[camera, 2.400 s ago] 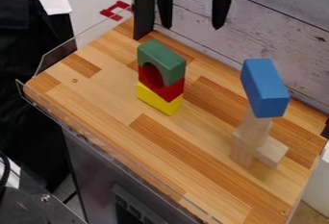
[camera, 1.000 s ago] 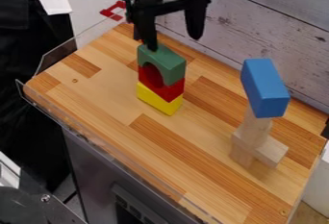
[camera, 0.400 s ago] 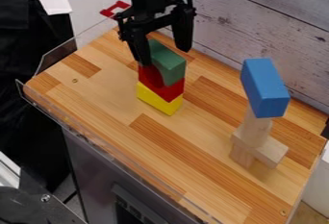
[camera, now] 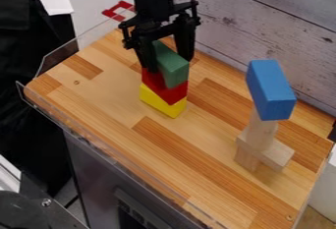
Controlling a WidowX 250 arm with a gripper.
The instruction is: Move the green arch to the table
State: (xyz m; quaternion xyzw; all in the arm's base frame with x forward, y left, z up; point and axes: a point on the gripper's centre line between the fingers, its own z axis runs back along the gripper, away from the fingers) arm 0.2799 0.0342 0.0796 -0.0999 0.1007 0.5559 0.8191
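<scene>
Under the black gripper (camera: 169,65), between its parted fingers, sits the flat-sided, dull-green arch (camera: 174,71); whether gripped, I cannot tell.

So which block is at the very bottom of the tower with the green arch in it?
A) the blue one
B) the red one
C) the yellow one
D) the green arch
C. The yellow block sits lowest, on the wooden table, with the red block on it and the green arch above that.

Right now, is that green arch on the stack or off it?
On it: the green arch rests on the red block, with the yellow block underneath.
</scene>
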